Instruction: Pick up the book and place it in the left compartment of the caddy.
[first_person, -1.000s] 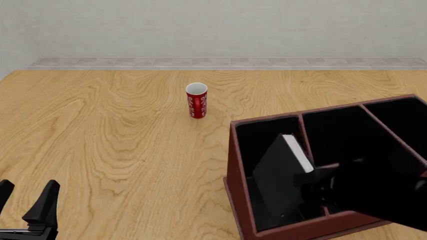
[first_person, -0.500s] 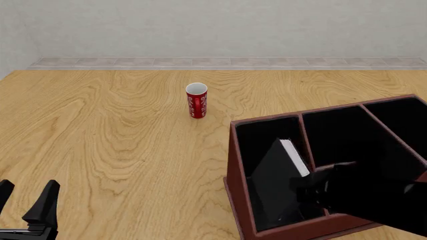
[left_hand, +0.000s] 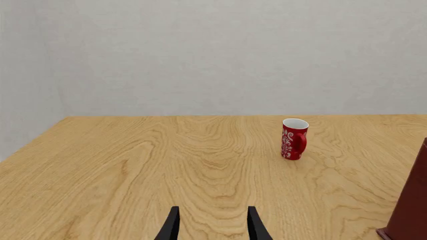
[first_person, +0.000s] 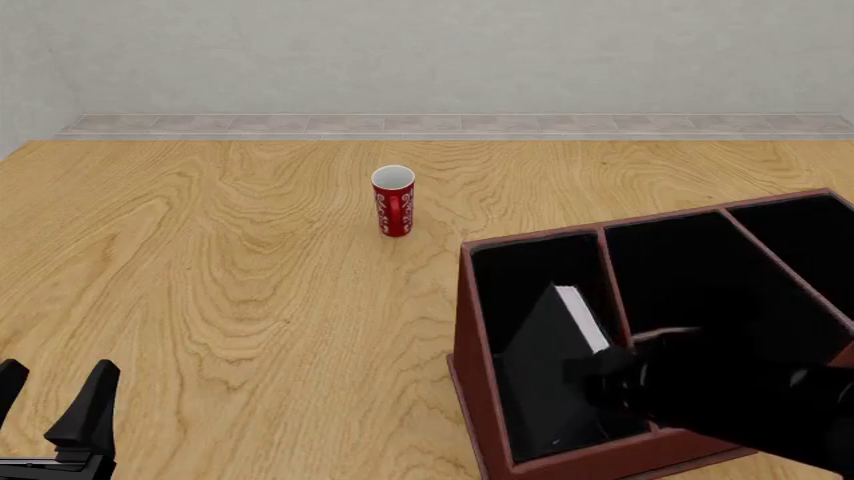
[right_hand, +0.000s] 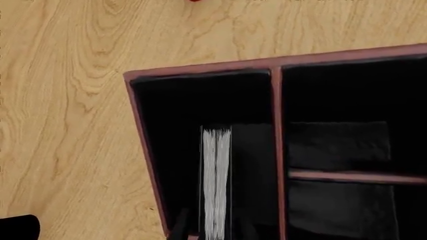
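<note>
- Looking first through the left wrist view, we see our left gripper (left_hand: 212, 227) with its two fingers parted and nothing between them, aimed over bare table (left_hand: 133, 165). We read it as parked out of the way, since the job sits on the other side. The cup (left_hand: 294, 138) stands at about 1 o'clock from the fingers, well apart, and a corner of the caddy (left_hand: 410, 210) shows at 3 o'clock.
- Moving to the front view, the book (first_person: 558, 360) stands tilted inside the left compartment (first_person: 534, 270), white page edges uppermost, so it can slide down between the walls. Our right gripper (first_person: 607, 380) is a dark mass at the book's 4 o'clock side, touching it; we cannot tell from this view how its fingers stand. The cup (first_person: 392, 201) is at 11 o'clock from the caddy (first_person: 470, 400), clear of it.
- Turning to the right wrist view, the book's page edges (right_hand: 216, 180) run straight along the compartment (right_hand: 180, 110), and dark finger tips flank them at the frame edge. We judge the grip closed on the book, holding it edge-on so that it clears the partition (right_hand: 276, 130).
</note>
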